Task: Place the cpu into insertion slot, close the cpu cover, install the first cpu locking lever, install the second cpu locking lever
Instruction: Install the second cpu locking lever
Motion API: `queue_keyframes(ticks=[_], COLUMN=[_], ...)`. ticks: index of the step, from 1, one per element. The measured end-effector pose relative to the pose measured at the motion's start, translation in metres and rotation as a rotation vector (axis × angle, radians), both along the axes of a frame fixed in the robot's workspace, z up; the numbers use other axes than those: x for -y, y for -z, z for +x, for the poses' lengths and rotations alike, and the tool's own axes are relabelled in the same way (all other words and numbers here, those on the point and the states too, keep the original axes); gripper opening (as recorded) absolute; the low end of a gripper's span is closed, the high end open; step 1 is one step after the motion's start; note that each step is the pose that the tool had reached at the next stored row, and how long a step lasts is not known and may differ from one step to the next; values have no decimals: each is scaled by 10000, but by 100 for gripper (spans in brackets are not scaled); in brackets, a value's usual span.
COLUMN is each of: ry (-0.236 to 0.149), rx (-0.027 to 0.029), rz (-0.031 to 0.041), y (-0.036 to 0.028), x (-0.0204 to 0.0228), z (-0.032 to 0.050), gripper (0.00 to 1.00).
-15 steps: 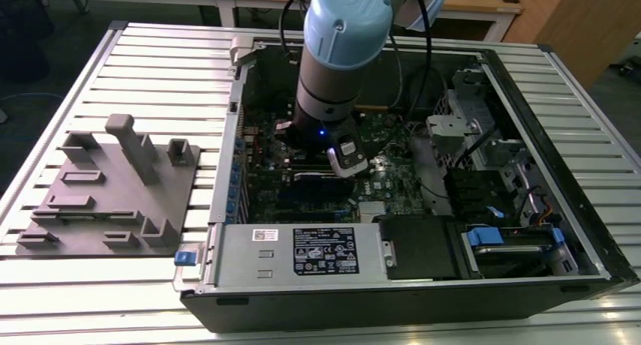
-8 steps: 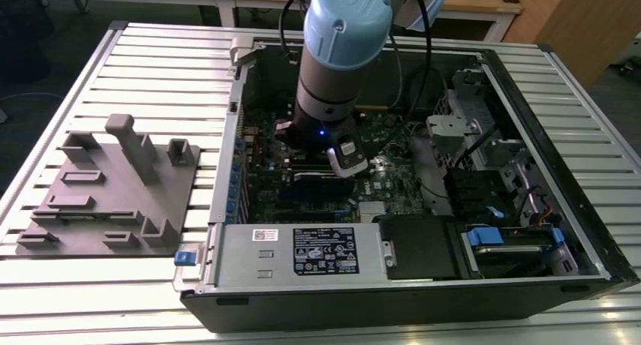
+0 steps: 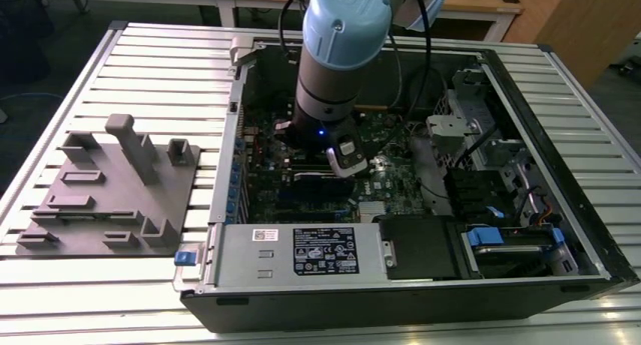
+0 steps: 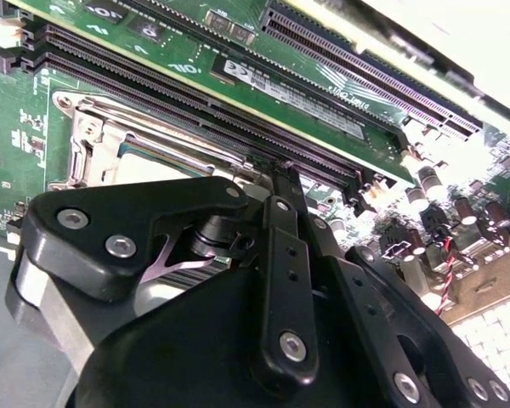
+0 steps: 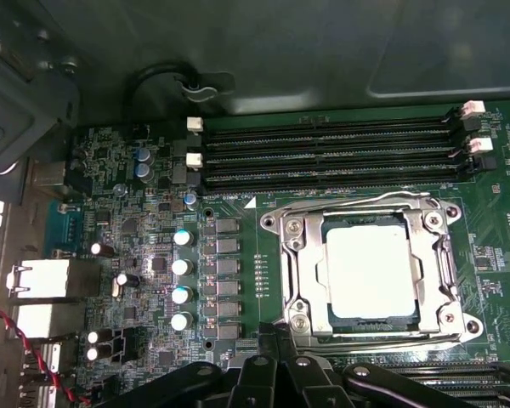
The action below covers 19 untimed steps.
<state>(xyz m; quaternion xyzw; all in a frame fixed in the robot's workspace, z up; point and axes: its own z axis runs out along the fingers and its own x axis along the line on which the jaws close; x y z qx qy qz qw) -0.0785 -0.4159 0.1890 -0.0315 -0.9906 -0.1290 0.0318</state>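
Observation:
In the first wrist view the cpu [image 5: 372, 272], a pale silver square, lies flat in the insertion slot, whose pin field is hidden under it. The cpu cover [image 5: 301, 280], a metal frame, lies down around the chip. Thin wire locking levers run along two opposite sides of the cover [image 5: 365, 202] [image 5: 391, 341]; I cannot tell whether they are hooked. My gripper [image 5: 280, 344] hovers just beside the socket, shut, with nothing held. The second wrist view has the gripper [image 4: 285, 170] close above the socket frame [image 4: 93, 136]. The exterior view shows the gripper [image 3: 350, 169] low over the green motherboard [image 3: 391, 184].
The motherboard sits inside an open computer case [image 3: 521, 97] with a drive cage [image 3: 501, 240] and power supply [image 3: 300, 251] near the front. Long black memory slots [image 5: 323, 153] run beside the socket. A grey fixture plate [image 3: 110, 195] stands at the exterior view's left.

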Motion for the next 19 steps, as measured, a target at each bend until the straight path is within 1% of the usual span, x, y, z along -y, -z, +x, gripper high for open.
queue_keyframes(ticks=[7,12,19], ry=[45,57,63], rx=[-1,-2,-2], rz=[1,10,10], y=[-10,-11,-11], x=[0,0,-9], z=[-9,-43,-45], gripper=[11,11,11])
